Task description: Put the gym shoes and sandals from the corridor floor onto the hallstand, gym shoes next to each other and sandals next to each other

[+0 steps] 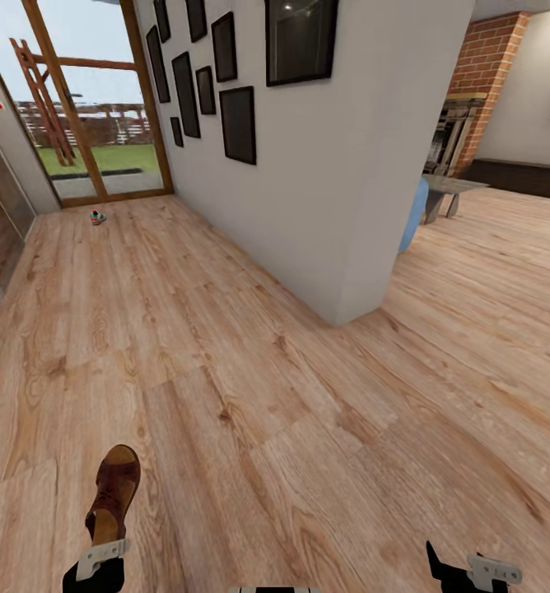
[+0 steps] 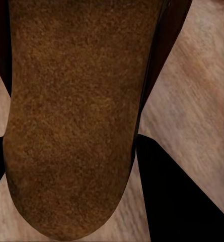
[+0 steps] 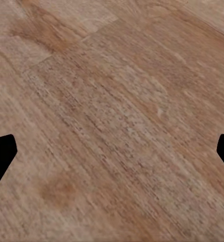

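Brown sandal (image 1: 114, 492) clamped in left end effector (image 1: 102, 550), right end effector (image 3: 112, 151) spread apart over corridor floor (image 1: 291, 428), gym shoe (image 1: 98, 217) seen far off by glass door (image 1: 102, 107)

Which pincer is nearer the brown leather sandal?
Left. The left pincer grips the brown leather sandal at its heel; the right pincer hangs open, well off to the side.

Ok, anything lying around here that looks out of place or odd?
One gym shoe lies alone on the wood floor far down the corridor, near the glass door, well away from any rack. The left pincer holds a sandal off the floor. Nothing looks damaged.
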`<state>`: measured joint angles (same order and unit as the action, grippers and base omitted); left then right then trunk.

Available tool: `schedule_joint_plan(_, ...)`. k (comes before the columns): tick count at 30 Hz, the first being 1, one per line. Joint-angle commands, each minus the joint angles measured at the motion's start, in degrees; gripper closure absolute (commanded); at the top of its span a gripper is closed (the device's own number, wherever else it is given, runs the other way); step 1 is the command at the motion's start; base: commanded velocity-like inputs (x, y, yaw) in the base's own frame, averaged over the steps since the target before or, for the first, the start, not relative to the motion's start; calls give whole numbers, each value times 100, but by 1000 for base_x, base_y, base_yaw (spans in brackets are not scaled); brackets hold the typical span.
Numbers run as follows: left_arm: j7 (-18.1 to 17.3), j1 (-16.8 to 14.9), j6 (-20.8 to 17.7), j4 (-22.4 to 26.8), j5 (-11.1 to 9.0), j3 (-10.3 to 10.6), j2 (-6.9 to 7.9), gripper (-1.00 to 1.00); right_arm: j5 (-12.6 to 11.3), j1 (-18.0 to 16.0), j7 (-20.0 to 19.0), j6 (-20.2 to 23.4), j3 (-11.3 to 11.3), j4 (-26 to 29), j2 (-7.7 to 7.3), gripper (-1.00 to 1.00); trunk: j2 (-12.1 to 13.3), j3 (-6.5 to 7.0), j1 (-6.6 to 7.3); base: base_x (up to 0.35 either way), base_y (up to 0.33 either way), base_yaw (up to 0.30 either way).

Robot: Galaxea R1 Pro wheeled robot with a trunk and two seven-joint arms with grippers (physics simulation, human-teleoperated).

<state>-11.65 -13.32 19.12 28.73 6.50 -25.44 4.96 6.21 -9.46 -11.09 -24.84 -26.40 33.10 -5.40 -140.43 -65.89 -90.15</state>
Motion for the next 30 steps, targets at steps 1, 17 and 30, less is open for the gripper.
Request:
schedule_joint_plan(1,-36,-5,28,-5,80,-49,-6,100,61,-6,-41,-63,-49,-19,22,-100,40,24,24,0,0,0)
schedule_joint_plan(17,-45,-4,41,-118,79,-33,-10,100,298,-3,-42,-236,-49,-147,151,-100,682,455,375,0,0,0)
schedule_joint_plan(30,-59,-4,43,-122,79,-27,-12,100,310,-3,-42,-240,-49,-155,153,-100,963,699,529,0,0,0)
